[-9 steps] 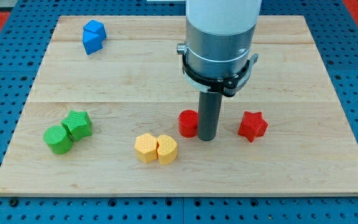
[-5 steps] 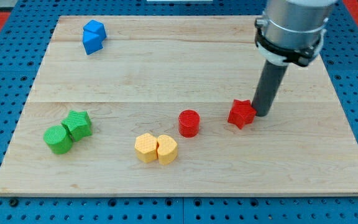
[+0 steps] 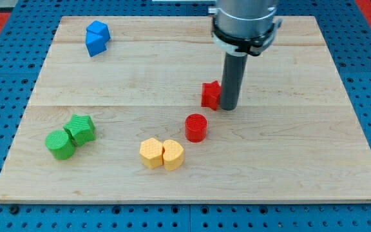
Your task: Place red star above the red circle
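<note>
The red star [image 3: 210, 94] lies near the board's middle, partly hidden behind my rod on its right side. The red circle [image 3: 196, 127] stands just below it and slightly to the view's left, apart from it. My tip [image 3: 228, 107] rests on the board against the star's right side, above and to the right of the circle.
Two blue blocks [image 3: 96, 37] sit together at the top left. Two green blocks [image 3: 70, 135] touch each other at the left. Two yellow blocks [image 3: 162, 154] touch each other below and left of the circle. The wooden board [image 3: 301, 174] lies on a blue pegboard.
My rod went from beside the circle round to the star's right, then swept left. The star has slid up and left, to just above the circle. The other blocks have not moved.
</note>
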Tool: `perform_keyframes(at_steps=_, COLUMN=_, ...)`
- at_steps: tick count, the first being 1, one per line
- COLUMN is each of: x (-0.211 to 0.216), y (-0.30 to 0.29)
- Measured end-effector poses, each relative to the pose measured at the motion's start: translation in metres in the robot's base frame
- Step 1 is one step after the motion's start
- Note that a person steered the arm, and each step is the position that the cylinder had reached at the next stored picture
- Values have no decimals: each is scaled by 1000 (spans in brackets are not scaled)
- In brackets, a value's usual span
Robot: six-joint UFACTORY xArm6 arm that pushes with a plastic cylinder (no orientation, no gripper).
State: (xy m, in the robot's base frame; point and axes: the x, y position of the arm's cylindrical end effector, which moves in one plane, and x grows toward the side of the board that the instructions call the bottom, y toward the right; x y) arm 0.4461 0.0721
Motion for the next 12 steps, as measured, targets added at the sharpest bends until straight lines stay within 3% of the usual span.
perform_keyframes(at_steps=1, x=0, y=42)
perform_keyframes(at_steps=2, x=-23, y=36)
perform_keyframes(at_steps=4, x=-38, y=-40)
perform_keyframes(at_steps=5, x=-44, y=-36)
perform_keyframes(at_steps=6, x=-21, y=-3)
perform_keyframes(at_steps=8, x=-18, y=-11)
perform_keyframes(at_steps=9, x=8, y=17)
perform_keyframes(at_steps=10, x=98, y=14)
perform_keyframes(at_steps=12, x=149, y=-89)
